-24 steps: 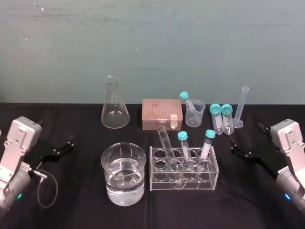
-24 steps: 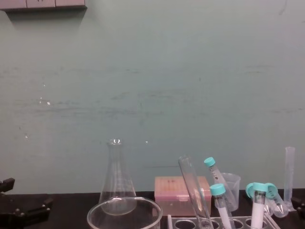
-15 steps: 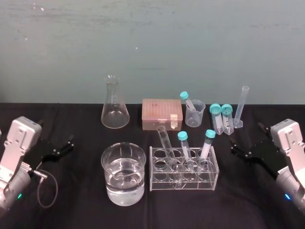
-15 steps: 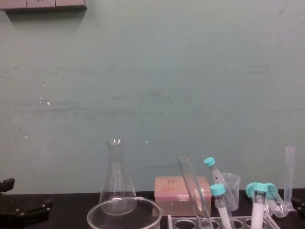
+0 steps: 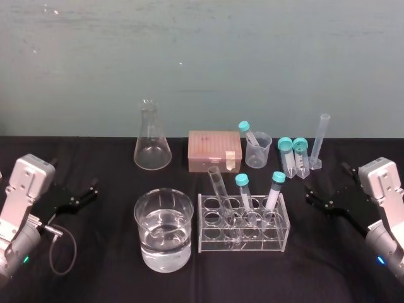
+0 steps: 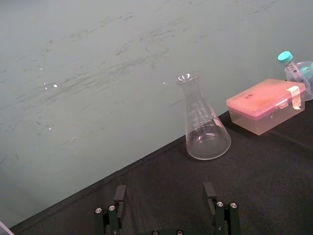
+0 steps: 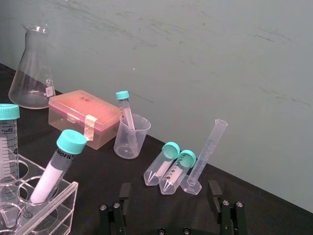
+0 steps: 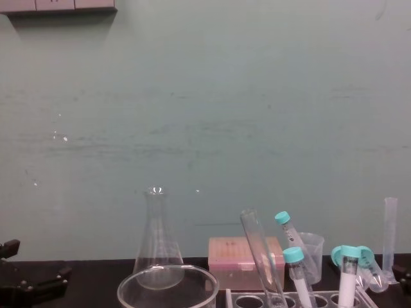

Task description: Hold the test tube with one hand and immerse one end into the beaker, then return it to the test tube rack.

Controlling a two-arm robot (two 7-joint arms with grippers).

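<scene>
Glass on a black surface (image 5: 101, 271): the test tube (image 5: 218, 192) stands in the test tube rack (image 5: 243, 245), in a hole at its 9 o'clock end, leaning toward 11 o'clock. The beaker (image 5: 144, 235), part full of clear liquid, stands just beside the rack at 9 o'clock. The left tool (image 5: 90, 191) sits well out at 9 o'clock of the beaker and the right tool (image 5: 310, 196) at 3 o'clock of the rack, both with fingers spread wide and holding nothing.
</scene>
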